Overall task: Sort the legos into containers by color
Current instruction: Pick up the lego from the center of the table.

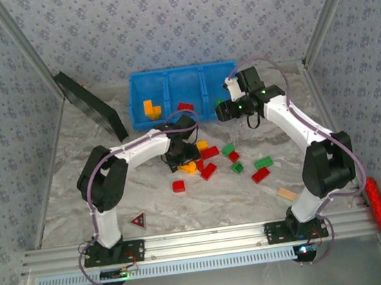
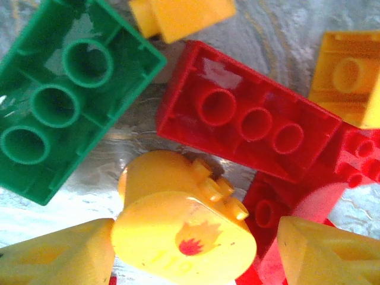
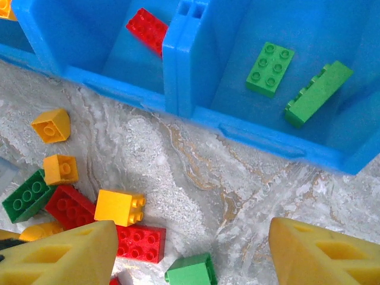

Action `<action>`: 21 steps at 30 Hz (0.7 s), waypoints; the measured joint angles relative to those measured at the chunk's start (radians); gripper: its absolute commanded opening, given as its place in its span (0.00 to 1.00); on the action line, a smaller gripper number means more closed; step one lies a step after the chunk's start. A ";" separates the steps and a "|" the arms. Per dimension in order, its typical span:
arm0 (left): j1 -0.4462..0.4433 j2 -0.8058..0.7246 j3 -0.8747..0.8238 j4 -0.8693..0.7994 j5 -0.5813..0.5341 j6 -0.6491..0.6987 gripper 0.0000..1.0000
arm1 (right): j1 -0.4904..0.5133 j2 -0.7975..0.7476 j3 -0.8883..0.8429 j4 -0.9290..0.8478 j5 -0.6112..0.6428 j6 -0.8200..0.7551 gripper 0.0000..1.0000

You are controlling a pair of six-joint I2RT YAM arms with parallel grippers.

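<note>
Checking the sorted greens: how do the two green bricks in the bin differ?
Pose: the short green brick lies flat, studs up; the long green brick lies on its side. Shape: the short one looks wider, the long one narrower. Both are green, in one compartment of the blue bin.

Blue floral-patterned walls (image 1: 182,18) around a grey marbled tabletop (image 1: 65,196), aluminium rail (image 1: 209,239) in front.

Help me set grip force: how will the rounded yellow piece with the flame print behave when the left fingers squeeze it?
Probably stiff: the yellow piece looks like hard moulded plastic. Its glossy, curved sides may slip or twist between the left fingers. Likely light too, and its rounded body could roll if nudged.
</note>
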 measured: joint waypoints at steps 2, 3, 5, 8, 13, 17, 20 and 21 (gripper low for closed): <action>0.000 0.012 0.004 -0.017 -0.009 -0.019 0.68 | 0.000 -0.013 -0.012 0.014 0.000 0.003 0.69; 0.000 0.017 0.004 -0.023 -0.011 -0.026 0.68 | -0.001 -0.017 -0.014 0.019 0.000 0.003 0.69; 0.000 0.026 0.004 -0.033 -0.018 -0.039 0.66 | -0.005 -0.024 -0.016 0.032 0.000 0.004 0.69; 0.000 0.031 0.004 -0.044 -0.019 -0.051 0.62 | -0.016 -0.027 -0.016 0.042 0.000 0.003 0.69; 0.000 0.037 0.003 -0.044 -0.017 -0.069 0.51 | -0.028 -0.027 -0.019 0.047 0.000 0.004 0.69; 0.001 0.035 0.000 -0.043 -0.010 -0.071 0.41 | -0.031 -0.042 -0.042 0.047 -0.003 0.011 0.69; 0.006 0.027 -0.012 -0.032 0.002 -0.063 0.35 | -0.031 -0.080 -0.085 0.045 -0.011 0.022 0.69; 0.008 0.025 -0.015 -0.031 0.005 -0.060 0.34 | -0.031 -0.095 -0.101 0.042 -0.016 0.025 0.69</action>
